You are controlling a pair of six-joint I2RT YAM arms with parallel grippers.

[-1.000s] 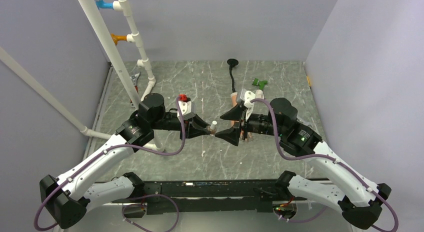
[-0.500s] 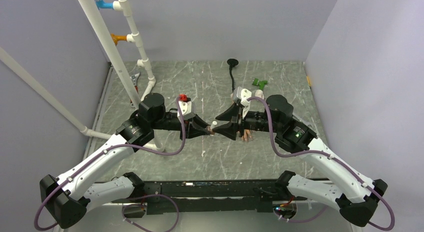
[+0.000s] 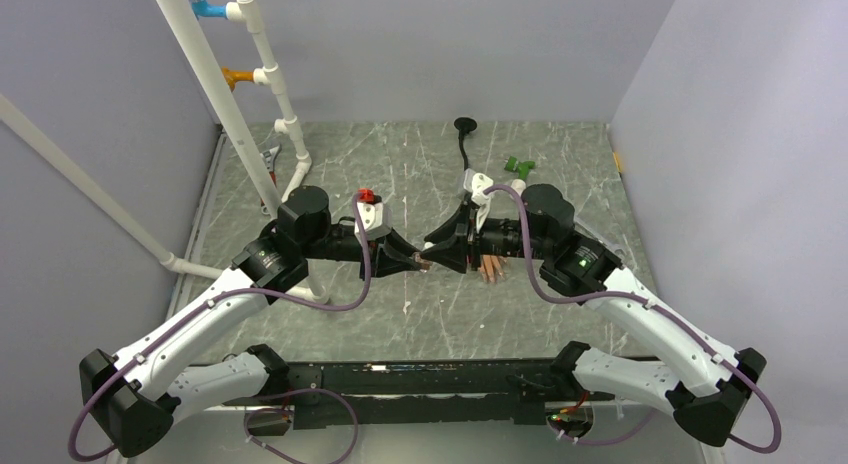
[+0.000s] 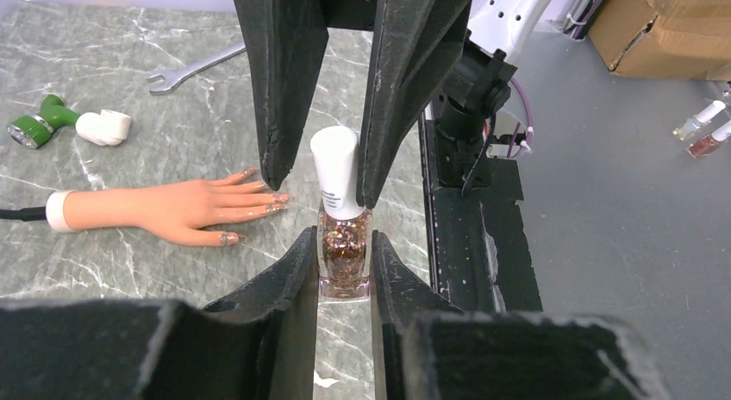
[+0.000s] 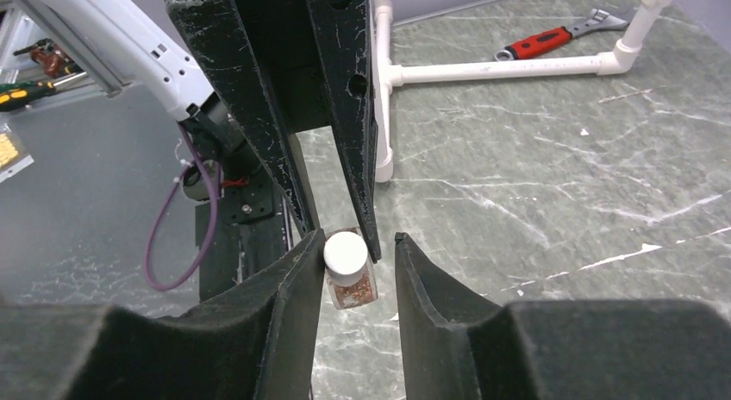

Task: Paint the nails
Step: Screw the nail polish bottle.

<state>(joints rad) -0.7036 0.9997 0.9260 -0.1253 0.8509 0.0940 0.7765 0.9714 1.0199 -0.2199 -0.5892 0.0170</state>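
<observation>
Step in hand: looks like the uncapping stage, so no painting yet. The polish has to be opened before anything touches the nails (image 4: 259, 199).

Left pincer (image 4: 343, 249): clamped tight on the glass body of the nail polish bottle (image 4: 344, 260), holding it upright above the desk (image 3: 400, 174) around the middle of the scene. Brownish glittery stuff inside.

Right pincer (image 5: 352, 255): its fingers sit either side of the white cap (image 5: 345, 252). One finger looks right against the cap, but there's a visible gap on the other side, so I'd call it partly closed and not gripping yet.

Mannequin hand (image 4: 168, 209): lying flat on the desk, just behind the right pincer in the top view, white cuff pointing far, fingertips pointing near. The nails are tiny. A couple seem to have a shimmer on them, but I can't really tell if that's polish.

Other stuff: red-handled wrench (image 5: 552, 42) and a white PVC pipe frame (image 5: 500, 70) off to the left, green and white fitting (image 4: 65, 121) at the far side.

Next move, my guess: close the right fingers fully on the cap, then twist while the left one keeps the bottle from spinning. The cap is small and smooth, so a slip seems possible.
</observation>
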